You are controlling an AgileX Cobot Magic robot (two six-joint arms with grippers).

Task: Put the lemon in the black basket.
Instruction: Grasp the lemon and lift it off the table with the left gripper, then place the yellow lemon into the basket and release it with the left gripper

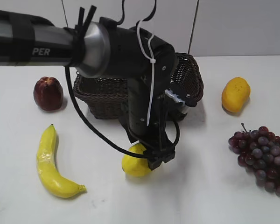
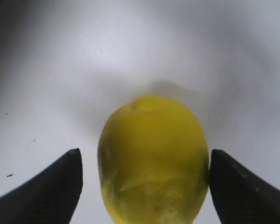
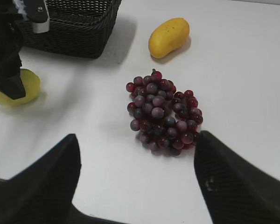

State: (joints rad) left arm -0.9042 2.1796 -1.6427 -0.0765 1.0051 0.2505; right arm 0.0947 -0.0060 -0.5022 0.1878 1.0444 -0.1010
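The lemon point(image 1: 133, 166) lies on the white table in front of the black basket point(image 1: 100, 95). My left gripper point(image 1: 155, 157) is down over the lemon, open, with a finger on each side. In the left wrist view the lemon point(image 2: 154, 154) fills the gap between the fingers point(image 2: 144, 161); the right finger is at its skin and the left finger stands a little off. My right gripper point(image 3: 135, 149) is open and empty above the table, near the grapes. Its view shows the lemon point(image 3: 31, 83) partly hidden by the left arm, and the basket point(image 3: 70, 28).
A red apple point(image 1: 48, 93) sits left of the basket. A banana point(image 1: 50, 163) lies front left. An orange-yellow mango point(image 1: 235, 94) point(image 3: 169, 36) is at the back right. A bunch of dark grapes point(image 1: 263, 156) point(image 3: 161, 112) is front right.
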